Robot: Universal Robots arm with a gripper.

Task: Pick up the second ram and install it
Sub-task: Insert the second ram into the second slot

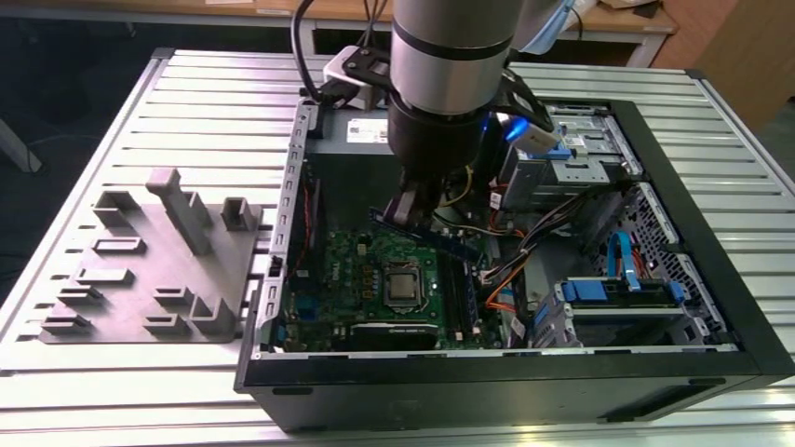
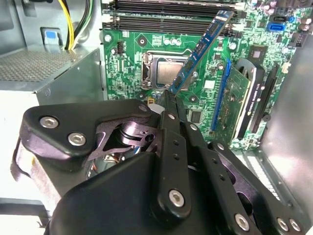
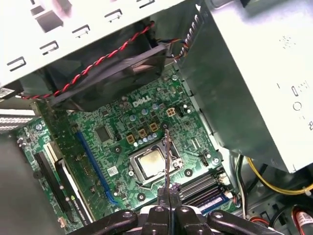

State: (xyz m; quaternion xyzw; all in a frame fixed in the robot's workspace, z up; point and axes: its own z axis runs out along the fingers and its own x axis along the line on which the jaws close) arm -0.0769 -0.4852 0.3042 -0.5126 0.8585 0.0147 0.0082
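Note:
My gripper (image 1: pixel 420 222) hangs inside the open computer case (image 1: pixel 695 270), shut on the second ram (image 1: pixel 437 240), a long, narrow dark stick. In the second wrist view the black fingers (image 2: pixel 172 128) pinch one end of the ram (image 2: pixel 199 51), which juts out with its flat face showing above the green motherboard (image 2: pixel 128 58). In the first wrist view the ram (image 3: pixel 167 154) is a thin line over the silver processor (image 3: pixel 150 161), rising from the gripper (image 3: pixel 168 195). The long memory slots (image 2: pixel 166 11) lie just beyond the stick's far end, apart from it.
A grey plastic block with slotted posts (image 1: pixel 149 270) stands on the ribbed table at the exterior view's left. Inside the case are a grey power-supply box (image 2: pixel 46 71), a black fan with red wires (image 3: pixel 110 73), an upright expansion card (image 2: pixel 244 100), loose cables and drive bays (image 1: pixel 621 298).

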